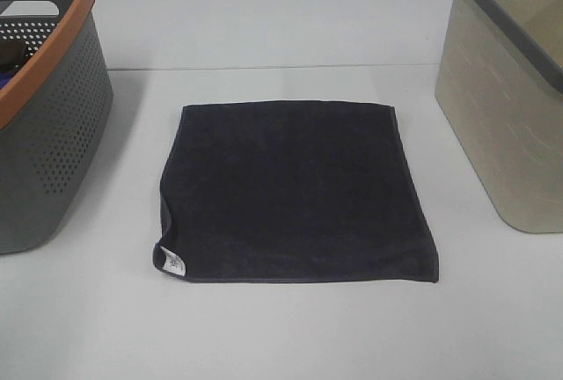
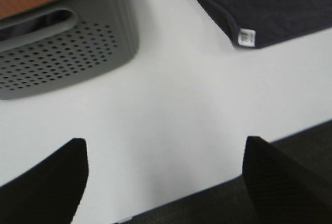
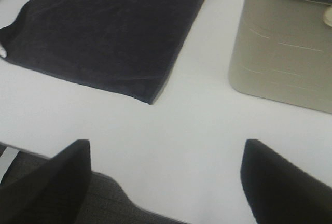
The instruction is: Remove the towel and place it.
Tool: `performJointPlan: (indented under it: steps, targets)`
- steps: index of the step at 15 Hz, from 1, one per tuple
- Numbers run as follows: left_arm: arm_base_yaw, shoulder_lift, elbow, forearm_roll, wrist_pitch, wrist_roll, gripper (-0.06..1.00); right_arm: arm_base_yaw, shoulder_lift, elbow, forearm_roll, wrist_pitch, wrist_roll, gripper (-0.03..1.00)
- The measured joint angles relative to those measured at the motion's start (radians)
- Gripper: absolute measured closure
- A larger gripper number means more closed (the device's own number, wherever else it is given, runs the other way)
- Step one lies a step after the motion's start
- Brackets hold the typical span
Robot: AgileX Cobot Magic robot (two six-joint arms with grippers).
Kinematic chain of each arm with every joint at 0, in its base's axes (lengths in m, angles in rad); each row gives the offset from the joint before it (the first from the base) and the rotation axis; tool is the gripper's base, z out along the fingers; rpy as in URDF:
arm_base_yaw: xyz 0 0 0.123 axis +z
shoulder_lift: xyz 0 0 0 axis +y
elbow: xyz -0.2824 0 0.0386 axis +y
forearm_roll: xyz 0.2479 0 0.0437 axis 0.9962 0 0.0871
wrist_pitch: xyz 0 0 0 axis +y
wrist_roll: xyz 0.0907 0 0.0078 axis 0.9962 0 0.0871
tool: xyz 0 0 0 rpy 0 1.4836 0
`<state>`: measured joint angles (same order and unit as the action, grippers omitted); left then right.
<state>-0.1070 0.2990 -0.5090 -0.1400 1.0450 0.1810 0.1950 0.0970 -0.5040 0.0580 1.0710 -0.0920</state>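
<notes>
— Where are we seeing the towel [image 1: 295, 191]?

— We are looking at it lying flat and folded square in the middle of the exterior high view, on the white table [image 1: 281, 336]. Its small white label [image 1: 171, 263] is showing at the lower left corner, where the edge is curling up a little.

— And the containers?

— We are seeing a grey perforated basket [image 1: 53, 134] with an orange rim at the left edge, well apart from the towel. Something dark is sitting inside it, but we cannot tell what, since the frame is cutting the basket off. At the right a beige bin [image 1: 501, 125] with a grey rim is standing, also cropped; we are seeing only part of its inside.

— The claws?

— Neither is appearing in the high view. In the left wrist view we are seeing the left gripper [image 2: 165, 182] with its two dark fingers spread wide over bare table, gripping nothing. The right gripper [image 3: 166, 182] is likewise gaping wide and empty, with the towel's near corner and the bin beyond it.
</notes>
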Motion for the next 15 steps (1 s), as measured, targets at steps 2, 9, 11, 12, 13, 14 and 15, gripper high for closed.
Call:
performJointPlan:
  steps: [2,9,11,12,13,14,15]
  targets:
    - [0.064,-0.121,0.0,0.0,0.0,0.0,0.17,-0.077,0.0,0.0,0.0,0.0,0.0,0.22]
    - [0.086,-0.303,0.0,0.0,0.002,0.0,0.17,-0.108,-0.01,0.0,0.0,0.0,0.0,0.22]
    - [0.086,-0.303,0.0,0.0,0.002,0.0,0.17,-0.14,-0.056,0.0,0.0,-0.001,0.001,0.22]
    - [0.086,-0.303,0.0,0.0,0.002,0.0,0.17,-0.172,-0.083,0.0,0.0,-0.002,0.001,0.22]
    - [0.086,-0.303,0.0,0.0,0.003,0.0,0.17,-0.202,-0.098,0.0,0.0,-0.001,0.001,0.22]
    - [0.086,-0.303,0.0,0.0,0.003,0.0,0.17,-0.218,-0.099,0.0,0.0,-0.002,0.001,0.22]
    - [0.086,-0.303,0.0,0.0,0.003,0.0,0.17,-0.223,-0.101,0.0,0.0,-0.002,0.002,0.22]
